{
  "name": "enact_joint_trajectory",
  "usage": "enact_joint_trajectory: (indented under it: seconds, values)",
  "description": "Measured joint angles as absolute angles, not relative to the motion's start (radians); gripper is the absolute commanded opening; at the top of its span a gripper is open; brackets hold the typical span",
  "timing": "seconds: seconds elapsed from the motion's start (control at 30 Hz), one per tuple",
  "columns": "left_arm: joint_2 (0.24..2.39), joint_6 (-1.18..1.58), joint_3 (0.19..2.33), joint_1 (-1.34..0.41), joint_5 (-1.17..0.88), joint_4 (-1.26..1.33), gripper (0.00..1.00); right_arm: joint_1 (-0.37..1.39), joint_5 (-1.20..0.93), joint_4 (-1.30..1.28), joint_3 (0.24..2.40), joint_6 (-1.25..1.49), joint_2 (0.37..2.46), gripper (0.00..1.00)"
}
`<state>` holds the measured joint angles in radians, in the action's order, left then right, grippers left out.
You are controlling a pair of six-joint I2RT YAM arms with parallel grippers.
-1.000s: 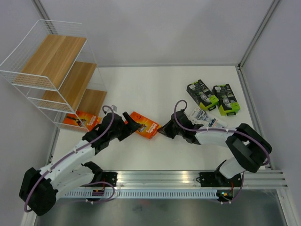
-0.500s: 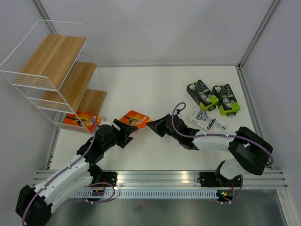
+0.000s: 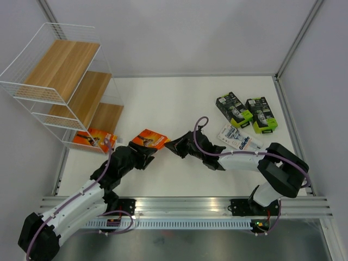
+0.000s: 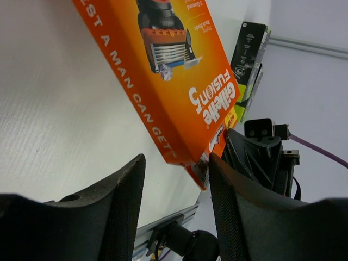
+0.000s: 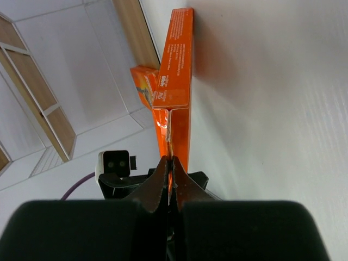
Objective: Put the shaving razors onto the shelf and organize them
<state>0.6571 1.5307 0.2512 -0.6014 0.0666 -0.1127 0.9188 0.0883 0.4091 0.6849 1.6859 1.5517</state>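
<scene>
Step looks like a handover bound for the shelf (image 3: 62,65) at 10 o'clock. Orange razor box (image 3: 151,138) sits tilted just off table centre toward 9 o'clock: glossy card, razor picture, white lettering. Left gripper (image 4: 176,163) straddles its near corner, jaws half apart, not clamped. Right gripper (image 5: 171,163) pinches the box's end flap tight. Next: left clamps, then right lets go.

The orange box (image 4: 163,70) carries "Gillette FUSION5" in white on its face and "ST A MAN CAN GET" along one edge, the start cut off. The flat white-blue pack (image 3: 239,138) reads "Gillette".
</scene>
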Motion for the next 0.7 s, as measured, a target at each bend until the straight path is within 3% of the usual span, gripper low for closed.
enact_joint_trajectory:
  seconds: [0.17, 0.4, 0.7]
  values:
    - [0.699, 1.521, 0.268, -0.601, 0.075, -0.105, 0.51, 0.919, 0.022, 0.405, 0.691, 1.686, 1.572, 0.01]
    - [0.71, 1.517, 0.275, -0.604, 0.077, -0.102, 0.33, 0.96, 0.099, 0.402, 0.645, 1.688, 1.537, 0.01]
    - [0.716, 1.499, 0.297, -0.601, 0.117, -0.111, 0.23, 0.986, 0.144, 0.389, 0.674, 1.679, 1.538, 0.0]
